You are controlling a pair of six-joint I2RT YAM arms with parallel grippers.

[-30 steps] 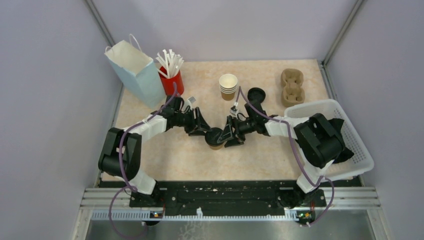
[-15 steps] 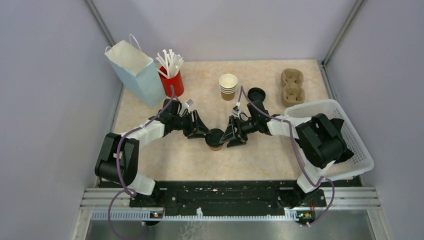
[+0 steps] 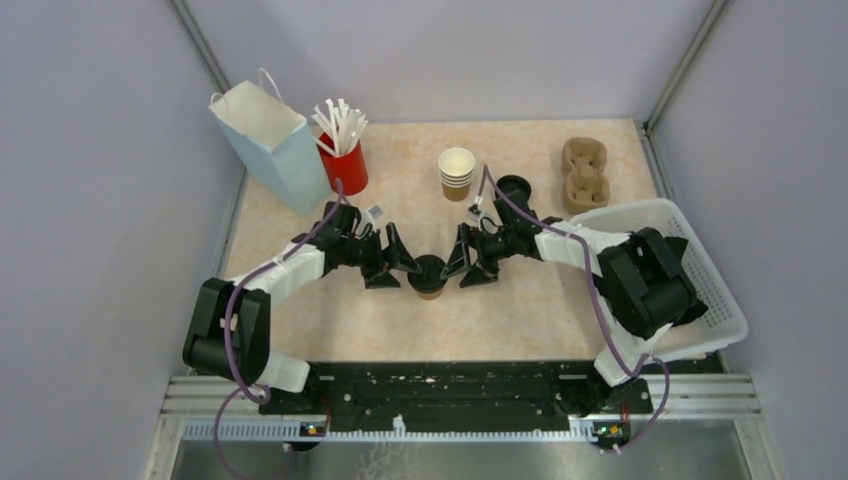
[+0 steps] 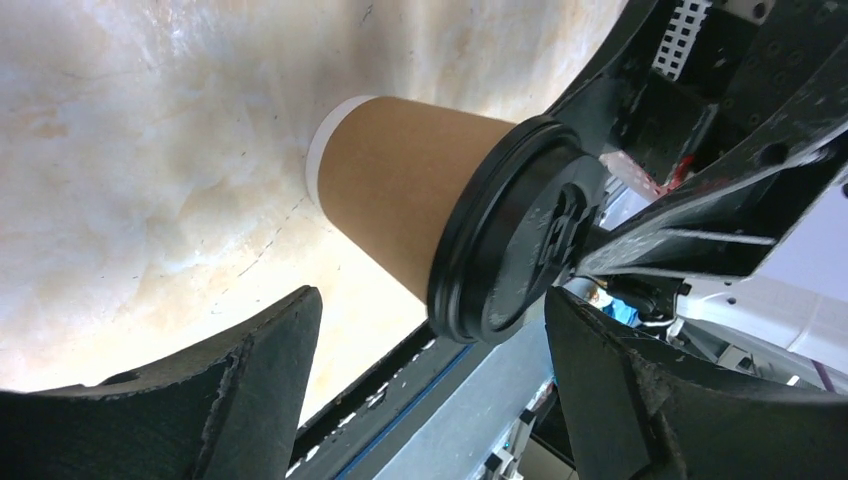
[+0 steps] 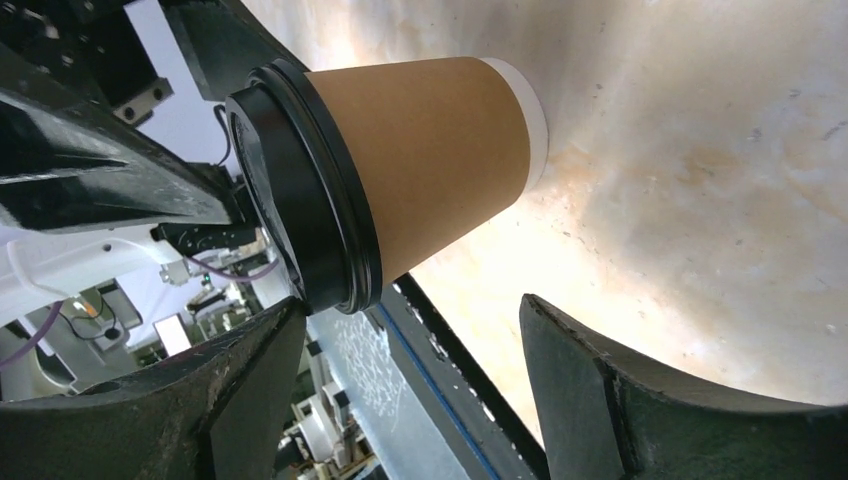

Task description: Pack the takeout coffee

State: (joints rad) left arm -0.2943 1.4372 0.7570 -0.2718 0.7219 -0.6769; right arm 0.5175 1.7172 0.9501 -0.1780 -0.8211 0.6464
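The takeout coffee [image 3: 430, 278], a brown paper cup with a black lid [image 3: 430, 268], stands upright on the table between my two arms. My left gripper [image 3: 403, 265] is just left of it, jaws open and off the cup. My right gripper [image 3: 460, 264] is just right of it, also open and not gripping. In the left wrist view the cup [image 4: 400, 190] and lid [image 4: 520, 245] sit just beyond the open left gripper [image 4: 430, 312]. In the right wrist view the cup [image 5: 430, 150] lies ahead of the open right gripper [image 5: 412, 310], its lid [image 5: 300, 200] close to one finger [image 5: 240, 390].
A light blue paper bag [image 3: 265, 140] stands open at the back left beside a red cup of white straws [image 3: 343, 160]. A stack of lidless brown cups [image 3: 457, 172], spare black lids [image 3: 513, 187] and a cardboard cup carrier [image 3: 585, 175] are at the back. A white basket [image 3: 715, 300] sits on the right.
Both grippers have opened wider and drawn back a little from the lidded cup. The cup stays where it was on the table.
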